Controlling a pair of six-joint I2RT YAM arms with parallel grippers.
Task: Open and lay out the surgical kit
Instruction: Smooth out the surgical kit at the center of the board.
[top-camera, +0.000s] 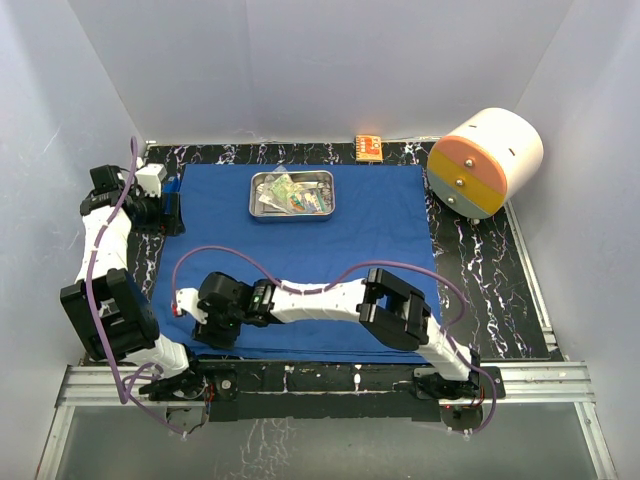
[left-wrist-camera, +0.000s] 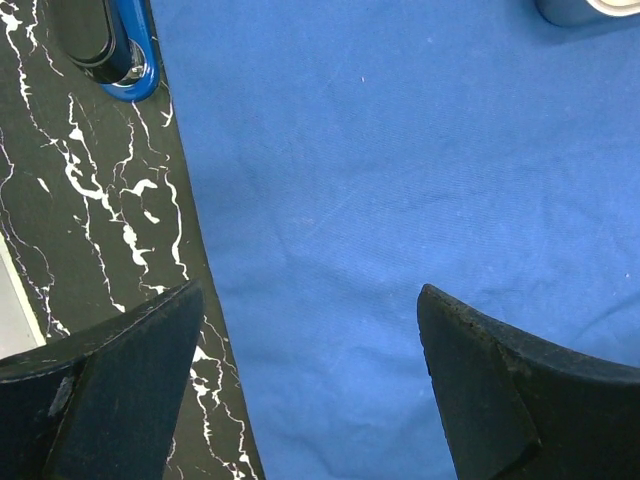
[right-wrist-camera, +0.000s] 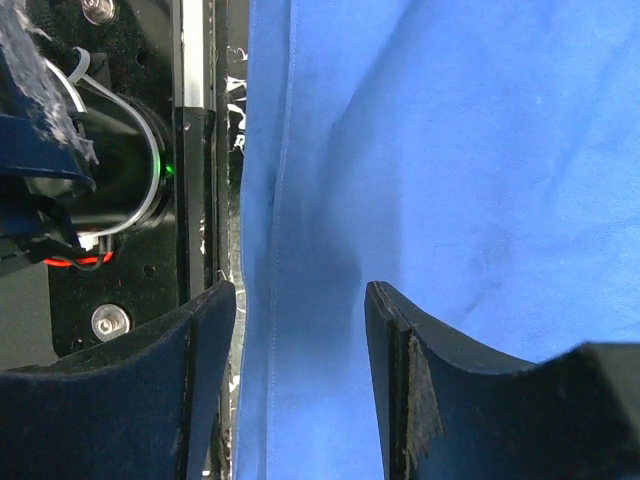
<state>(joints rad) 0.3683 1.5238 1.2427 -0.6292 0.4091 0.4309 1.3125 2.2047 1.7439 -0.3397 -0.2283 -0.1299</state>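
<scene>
Right gripper (right-wrist-camera: 300, 385): the arm is slung low across the near hem of the blue cloth wrap (right-wrist-camera: 450, 150), with the wrist out near the left arm's base. The fingers are parted and straddle the hem, with nothing clamped. Only this wrist view shows the hem line running up between the fingers, and a black arm base (right-wrist-camera: 120, 170) with a green light just off the cloth.

Left gripper (left-wrist-camera: 310, 385): the arm is folded back and the hand tips down over the wrap's side edge. The jaws are wide and empty, one finger over the marbled table (left-wrist-camera: 90, 220) and the other over cloth.

Only the overhead view shows the whole steel tray (top-camera: 331, 195), well beyond both hands on the cloth's far half. Its contents are too small to sort.
</scene>
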